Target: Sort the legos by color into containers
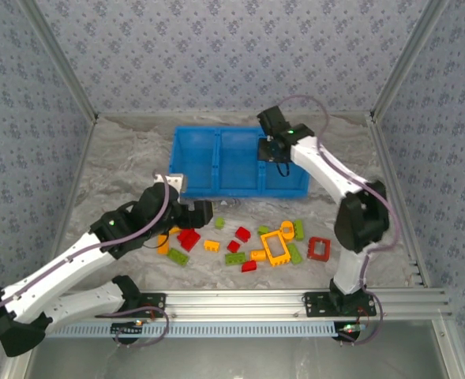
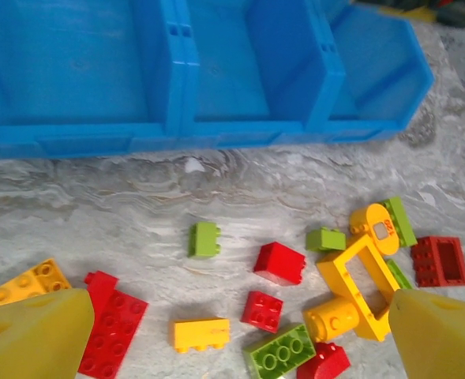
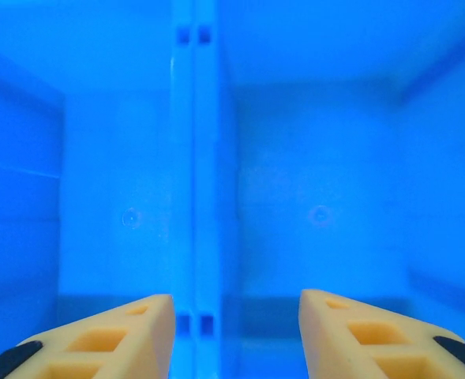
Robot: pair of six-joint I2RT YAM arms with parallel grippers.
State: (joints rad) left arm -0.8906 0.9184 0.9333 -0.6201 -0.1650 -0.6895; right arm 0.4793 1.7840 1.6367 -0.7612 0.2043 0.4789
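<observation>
Right pincer (image 3: 234, 332) over the blue bin (image 1: 240, 192), left pincer (image 2: 240, 335) above loose legos (image 2: 279, 262).
Right pincer's fingers are apart, gripping nothing, above a divider (image 3: 194, 197) between two compartments. Left pincer is spread wide over red, yellow and green legos scattered on the surface (image 1: 121, 174) near the bin's front.

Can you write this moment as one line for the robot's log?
left gripper: open, above bricks on table | right gripper: open, holding nothing, over divider of blue bin | sorting: bricks lie before bin
</observation>
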